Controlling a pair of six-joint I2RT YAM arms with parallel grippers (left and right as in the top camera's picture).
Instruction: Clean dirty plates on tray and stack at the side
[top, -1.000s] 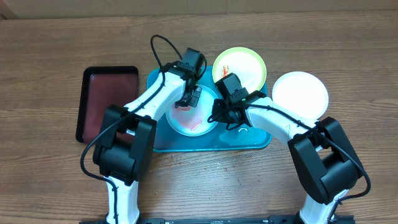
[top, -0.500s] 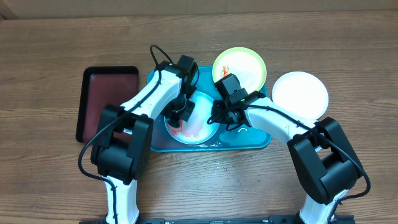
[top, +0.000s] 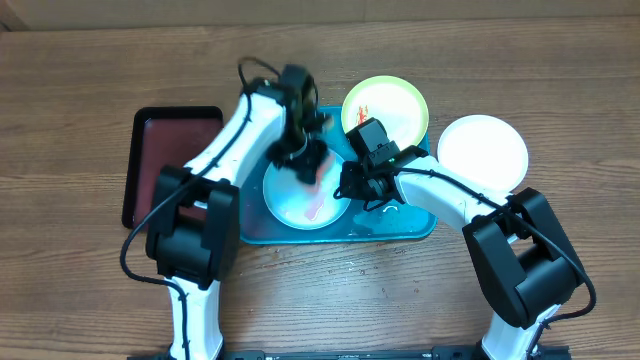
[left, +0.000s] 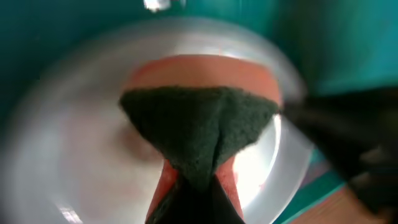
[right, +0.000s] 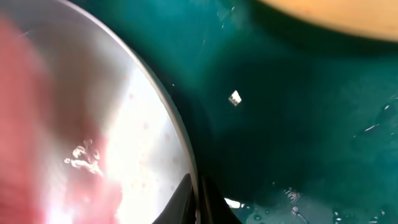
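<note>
A pale cyan plate (top: 297, 203) with red smears lies on the cyan-blue tray (top: 405, 226). My left gripper (top: 305, 160) is shut on a sponge (left: 199, 118) with a dark green pad and an orange-red body, and holds it just above the plate (left: 74, 155); the motion is blurred. My right gripper (top: 350, 186) is shut on the plate's right rim (right: 180, 149), fingers (right: 196, 200) pinching it. A yellow-green rimmed plate (top: 386, 106) with a small red smear rests at the tray's back right. A white plate (top: 483, 150) lies on the table to the right of the tray.
A smaller black tray with a dark red inside (top: 150, 165) lies on the wooden table left of the cyan tray. The tray floor (right: 298, 124) is wet with droplets. The yellow-green plate's edge (right: 336, 15) shows at the top of the right wrist view.
My left gripper has swept the sponge from the plate's near left toward its back right. The right gripper has kept its hold on the rim.
</note>
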